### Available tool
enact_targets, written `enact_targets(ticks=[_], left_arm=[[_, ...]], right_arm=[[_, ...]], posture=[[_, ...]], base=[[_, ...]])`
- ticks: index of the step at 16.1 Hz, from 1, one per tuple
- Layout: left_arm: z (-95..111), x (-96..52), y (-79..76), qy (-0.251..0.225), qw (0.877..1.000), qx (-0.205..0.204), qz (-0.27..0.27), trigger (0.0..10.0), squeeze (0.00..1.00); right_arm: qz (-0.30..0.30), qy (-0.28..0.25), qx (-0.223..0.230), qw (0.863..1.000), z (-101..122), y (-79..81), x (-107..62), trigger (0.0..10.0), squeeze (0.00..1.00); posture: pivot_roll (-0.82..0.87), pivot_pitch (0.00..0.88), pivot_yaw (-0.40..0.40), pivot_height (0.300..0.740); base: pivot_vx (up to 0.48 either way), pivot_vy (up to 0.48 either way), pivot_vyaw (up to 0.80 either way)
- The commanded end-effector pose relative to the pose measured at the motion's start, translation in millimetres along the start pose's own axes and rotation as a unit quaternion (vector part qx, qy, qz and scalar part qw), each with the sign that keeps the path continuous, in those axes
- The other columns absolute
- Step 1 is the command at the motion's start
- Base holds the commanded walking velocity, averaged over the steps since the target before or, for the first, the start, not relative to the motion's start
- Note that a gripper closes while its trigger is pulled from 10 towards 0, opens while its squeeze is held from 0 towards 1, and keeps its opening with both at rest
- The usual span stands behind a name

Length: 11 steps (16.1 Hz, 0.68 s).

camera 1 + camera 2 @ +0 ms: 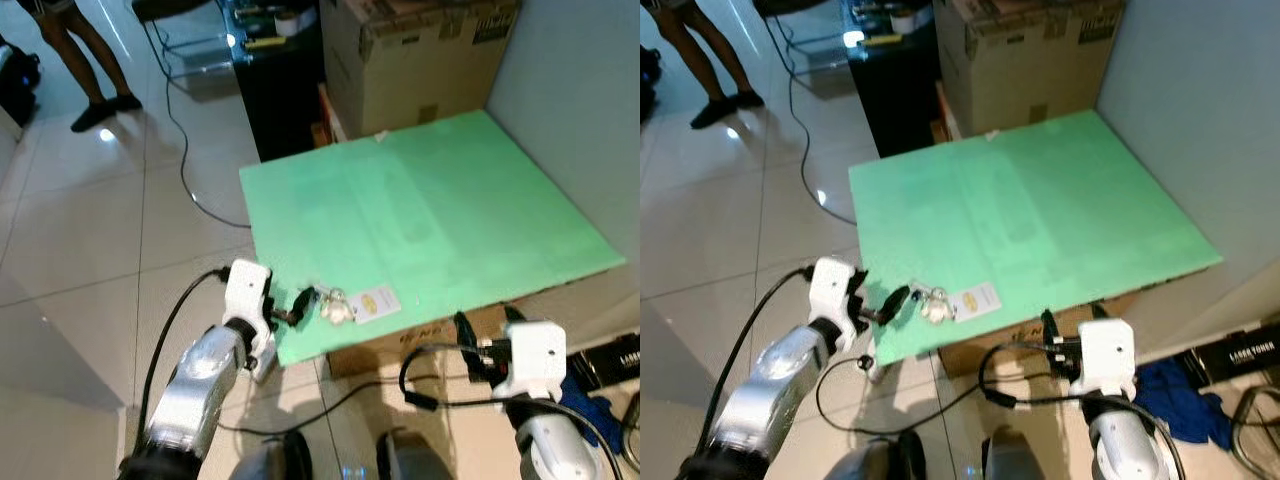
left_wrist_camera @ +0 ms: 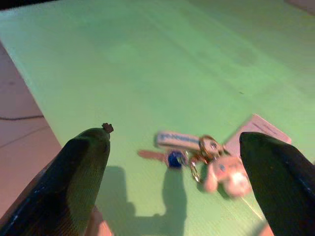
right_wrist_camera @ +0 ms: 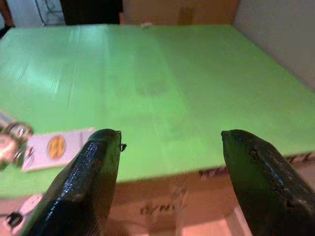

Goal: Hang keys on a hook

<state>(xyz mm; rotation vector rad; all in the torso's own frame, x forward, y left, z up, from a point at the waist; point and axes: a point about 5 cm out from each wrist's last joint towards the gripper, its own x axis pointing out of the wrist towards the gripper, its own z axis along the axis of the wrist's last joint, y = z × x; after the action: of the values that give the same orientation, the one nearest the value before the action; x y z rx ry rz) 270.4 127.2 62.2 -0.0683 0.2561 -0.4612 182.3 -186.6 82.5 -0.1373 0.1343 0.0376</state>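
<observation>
A green board (image 1: 430, 210) is serving as the counter, lying flat on cardboard boxes beside a grey wall (image 1: 580, 90). The keys (image 1: 335, 305) are lying on the board near its front edge, toward the robot's left corner. The bunch is carrying a blue-headed key (image 2: 173, 158), a white label tag (image 2: 178, 139), brass rings and a pale pink charm (image 2: 227, 176). A white card (image 1: 378, 302) with a yellow disc is lying just beside the bunch, touching or nearly touching it.

The left gripper (image 1: 296, 308) is reaching in over the board's front left corner, its jaws standing wide apart and holding nothing; in the left wrist view the keys are sitting between the two black fingers (image 2: 81, 182), apart from both.

The right gripper (image 1: 1050, 335) is hanging higher than the board, just in front of its front edge, jaws wide open and empty, pointing across the board.

A large cardboard box (image 1: 420, 60) is standing behind the board. A person's legs (image 1: 85, 60) are showing on the tiled floor (image 1: 80, 250) at far left.
</observation>
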Motion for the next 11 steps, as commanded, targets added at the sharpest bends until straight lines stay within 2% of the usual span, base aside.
enact_targets(ticks=[1, 3, 4, 5, 6, 7, 11], left_arm=[[-2, -6.1, -2.1, 0.002, 1.0, -0.007, -0.017, 10.0, 0.0], [-10, -7.5, -11.8, 0.014, 0.999, -0.029, -0.043, 10.0, 0.0], [-16, -5.1, -24.3, 0.024, 0.996, -0.048, -0.07, 10.0, 0.0], [-22, -0.8, -30.7, 0.035, 0.995, -0.048, -0.077, 10.0, 0.0], [-24, 0.4, -31.1, 0.037, 0.995, -0.046, -0.077, 10.0, 0.0], [-27, 10.3, -34.3, 0.045, 0.995, -0.029, -0.085, 10.0, 0.0], [-21, 25.8, -27.2, 0.045, 0.996, -0.029, -0.069, 10.0, 0.0]], right_arm=[[0.013, 0.002, 0.005, 1.0, 0, 5.9, -3.1, 10.0, 0.0], [0.02, 0.004, 0.006, 1.0, -3, 9.8, -3.2, 10.0, 0.0], [0.02, 0.003, 0.007, 1.0, -2, 9.2, -0.8, 10.0, 0.0], [0.023, 0.0, 0.005, 1.0, -1, 9.5, 2.5, 10.0, 0.0], [0.024, -0.002, 0.003, 1.0, 0, 9.7, 3.3, 10.0, 0.0], [0.028, -0.01, 0.002, 1.0, 4, 11.7, 7.8, 10.0, 0.0], [0.039, -0.019, -0.007, 0.999, 8, 16.8, 10.1, 10.0, 0.0]], posture=[[-0.34, 0.25, 0.108, 0.74], [-0.34, 0.251, 0.108, 0.74], [-0.34, 0.252, 0.104, 0.74], [-0.34, 0.253, 0.104, 0.74], [-0.34, 0.253, 0.103, 0.74], [-0.35, 0.258, 0.1, 0.74], [-0.37, 0.257, 0.104, 0.74]], base=[[0.0, 0.0, 0.0], [0.0, 0.0, 0.0], [0.0, 0.0, 0.0], [0.0, 0.0, 0.0], [0.0, 0.0, 0.0], [0.0, 0.0, 0.0], [0.0, 0.0, 0.0]])
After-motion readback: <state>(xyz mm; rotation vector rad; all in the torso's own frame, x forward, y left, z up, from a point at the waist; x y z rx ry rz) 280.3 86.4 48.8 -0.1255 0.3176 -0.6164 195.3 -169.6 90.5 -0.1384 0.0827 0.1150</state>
